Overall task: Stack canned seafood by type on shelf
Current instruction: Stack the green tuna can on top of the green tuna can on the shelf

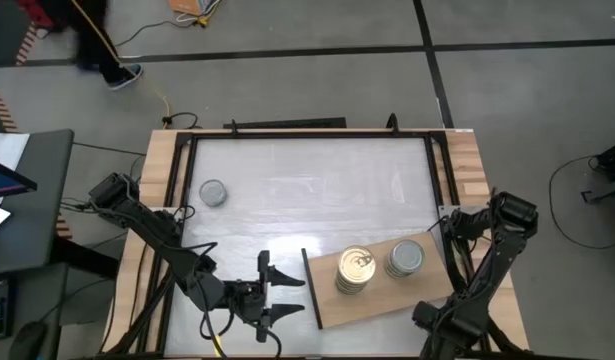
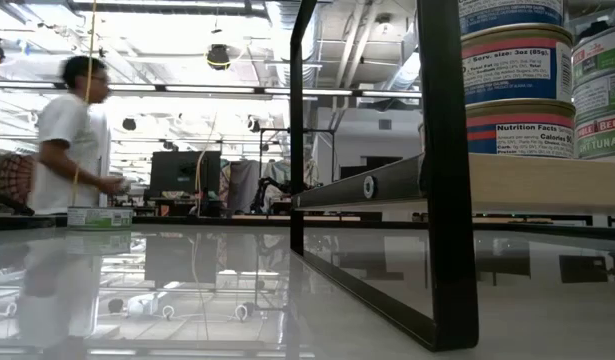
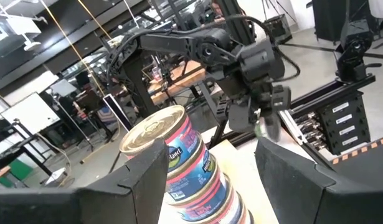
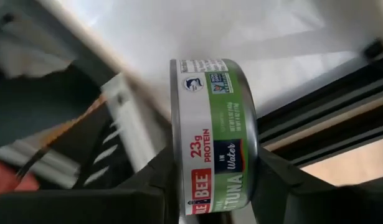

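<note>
The shelf (image 1: 332, 310), a light-brown board, lies at the table's near right. On it stand two stacks of canned seafood: one topped by a gold lid (image 1: 355, 266) and one topped by a silver lid (image 1: 405, 257). A single silver-lidded can (image 1: 214, 193) sits flat on the table at the far left. My left gripper (image 1: 285, 291) hangs open, level, just left of the shelf, facing the gold-lidded stack (image 3: 179, 155). My right gripper (image 3: 266, 121) is by the table's right rail, right of the stacks, shut on a green-labelled tuna can (image 4: 216, 124). My right gripper pinches the green-labelled can between its two fingers, one on each flat end (image 4: 176, 163), so the label wall faces the wrist camera. The fingers slant steeply down from above. The can stands on edge in the hold; I cannot tell whether it touches the table.
Black rails (image 1: 442, 170) and wooden side boards (image 1: 467, 160) frame the white table top (image 1: 317, 190). In the low view the shelf (image 2: 547, 182) sits raised on a black frame (image 2: 442, 200). A person (image 2: 72, 130) stands in the room beyond the table.
</note>
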You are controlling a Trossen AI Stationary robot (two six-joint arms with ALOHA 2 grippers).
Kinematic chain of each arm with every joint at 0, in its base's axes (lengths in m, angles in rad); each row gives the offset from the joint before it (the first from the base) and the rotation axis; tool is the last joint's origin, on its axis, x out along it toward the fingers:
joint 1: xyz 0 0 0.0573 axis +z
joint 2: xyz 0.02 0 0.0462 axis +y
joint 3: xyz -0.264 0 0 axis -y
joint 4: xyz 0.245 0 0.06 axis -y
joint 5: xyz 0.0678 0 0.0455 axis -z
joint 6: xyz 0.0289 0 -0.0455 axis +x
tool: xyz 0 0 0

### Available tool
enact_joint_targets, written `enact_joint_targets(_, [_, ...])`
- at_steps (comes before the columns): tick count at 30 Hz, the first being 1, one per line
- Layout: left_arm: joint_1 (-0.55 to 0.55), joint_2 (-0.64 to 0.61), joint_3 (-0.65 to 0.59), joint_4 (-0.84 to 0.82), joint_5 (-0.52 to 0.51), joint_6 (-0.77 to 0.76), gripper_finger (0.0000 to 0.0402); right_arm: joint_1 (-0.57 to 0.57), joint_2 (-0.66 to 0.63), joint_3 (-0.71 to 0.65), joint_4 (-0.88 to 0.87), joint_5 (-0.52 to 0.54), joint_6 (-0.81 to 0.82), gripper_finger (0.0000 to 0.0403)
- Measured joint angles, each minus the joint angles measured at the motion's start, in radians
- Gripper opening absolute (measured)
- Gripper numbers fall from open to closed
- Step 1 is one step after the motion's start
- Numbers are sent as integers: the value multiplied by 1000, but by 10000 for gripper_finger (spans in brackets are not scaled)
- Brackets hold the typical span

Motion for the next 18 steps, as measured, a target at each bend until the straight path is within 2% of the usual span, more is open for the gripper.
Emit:
enact_joint_targets(3, [0, 0, 0, 13, -2, 15, 228, 0, -36, 13, 1, 2, -21, 160])
enact_joint_targets(6, [0, 0, 0, 13, -8, 19, 228, 0, -89, 15, -7, 54, -23, 160])
enact_joint_targets(13, [0, 0, 0, 10, -11, 20, 228, -2, -261, 17, -6, 327, -58, 162])
enact_joint_targets(18, [0, 0, 0, -24, -23, 31, 228, -6, -392, 17, -32, 508, -148, 164])
